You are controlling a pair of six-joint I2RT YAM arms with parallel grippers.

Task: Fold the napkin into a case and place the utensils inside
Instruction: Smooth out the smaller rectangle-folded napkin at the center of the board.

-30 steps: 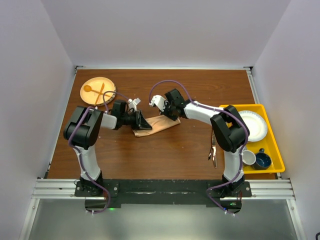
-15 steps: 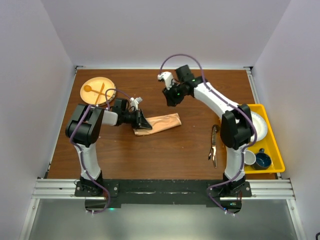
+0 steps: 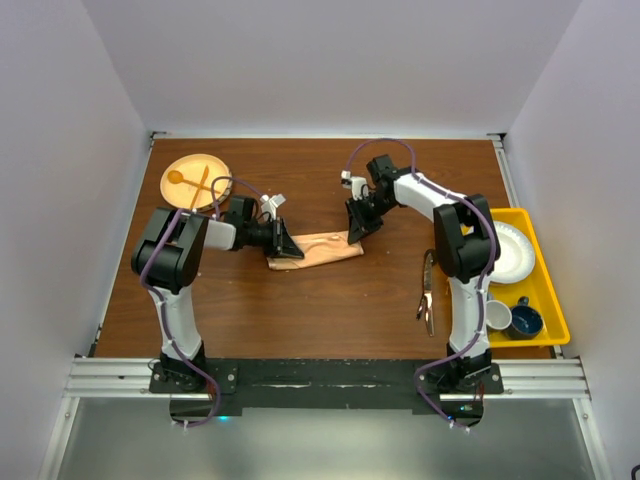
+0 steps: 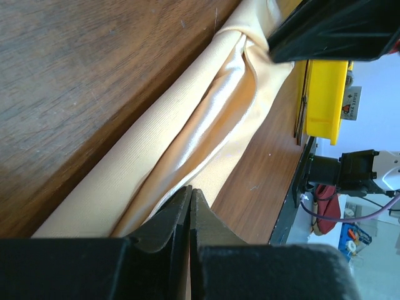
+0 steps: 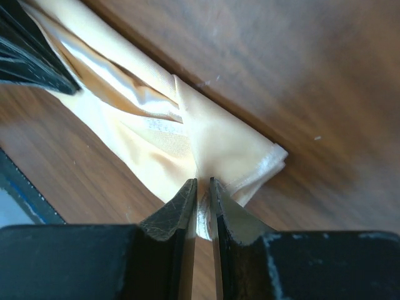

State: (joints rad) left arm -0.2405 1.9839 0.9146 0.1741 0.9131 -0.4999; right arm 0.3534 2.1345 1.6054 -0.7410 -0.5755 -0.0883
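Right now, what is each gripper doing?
Left gripper: closed, pinching one end of the napkin.
Right gripper: closing on the napkin's opposite end.

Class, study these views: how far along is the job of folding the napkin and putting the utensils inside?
Done: the napkin is folded into a narrow strip. In hand: the left tool pinches one end and the right tool is closing on the other. Left: the utensils lie on the table, not yet inside.
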